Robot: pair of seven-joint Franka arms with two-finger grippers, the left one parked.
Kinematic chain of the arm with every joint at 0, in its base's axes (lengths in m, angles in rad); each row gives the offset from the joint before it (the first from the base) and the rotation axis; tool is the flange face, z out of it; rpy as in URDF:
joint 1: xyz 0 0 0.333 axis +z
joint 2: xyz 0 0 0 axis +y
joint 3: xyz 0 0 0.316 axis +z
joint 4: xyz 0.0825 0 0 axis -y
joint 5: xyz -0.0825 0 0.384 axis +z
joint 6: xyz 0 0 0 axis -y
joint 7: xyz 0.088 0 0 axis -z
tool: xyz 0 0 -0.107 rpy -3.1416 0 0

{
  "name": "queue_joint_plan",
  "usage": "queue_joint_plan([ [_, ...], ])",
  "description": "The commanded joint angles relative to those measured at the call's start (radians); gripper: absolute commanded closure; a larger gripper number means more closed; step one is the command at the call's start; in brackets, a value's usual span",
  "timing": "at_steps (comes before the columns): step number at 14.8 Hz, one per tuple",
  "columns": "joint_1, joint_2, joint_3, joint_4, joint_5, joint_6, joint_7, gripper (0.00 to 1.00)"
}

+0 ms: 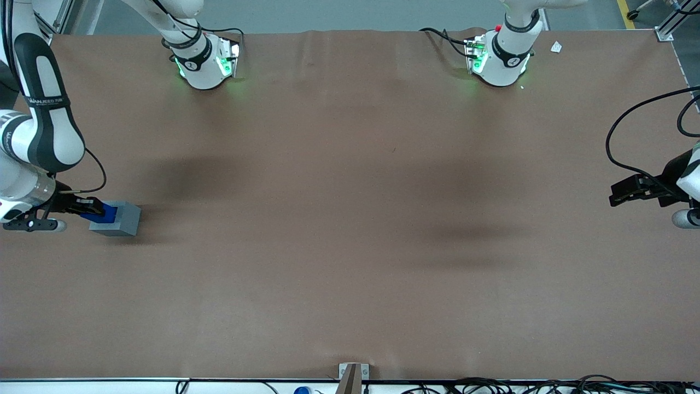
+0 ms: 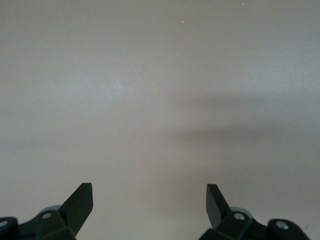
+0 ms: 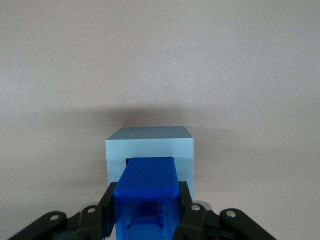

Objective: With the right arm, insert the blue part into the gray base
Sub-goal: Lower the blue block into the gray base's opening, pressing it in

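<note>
Low at the working arm's end of the table (image 1: 350,246), the gripper (image 1: 94,210) clamps the blue part (image 3: 148,187) over the gray base (image 3: 149,145). Its tip meets the socket. Forearm lettering on the right arm (image 1: 46,109) is too small to read

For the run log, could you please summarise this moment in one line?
gripper: shut on small bright-blue plastic part | part: at socket of light-gray cube base | seating: cannot tell

Right arm (image 1: 41,123) bent low at its own end of the table, forearm slanting down. Gripper (image 1: 97,210) hangs close above the table; black fingers (image 3: 107,210) clamped on the blue part (image 3: 146,195), one on each flank.
</note>
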Motion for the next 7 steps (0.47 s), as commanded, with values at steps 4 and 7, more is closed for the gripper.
queue_joint_plan([
  [4,-0.025,0.017,0.021,-0.038,0.016,0.029,-0.017,0.91],
  [7,-0.023,0.02,0.021,-0.04,0.024,0.035,-0.016,0.91],
])
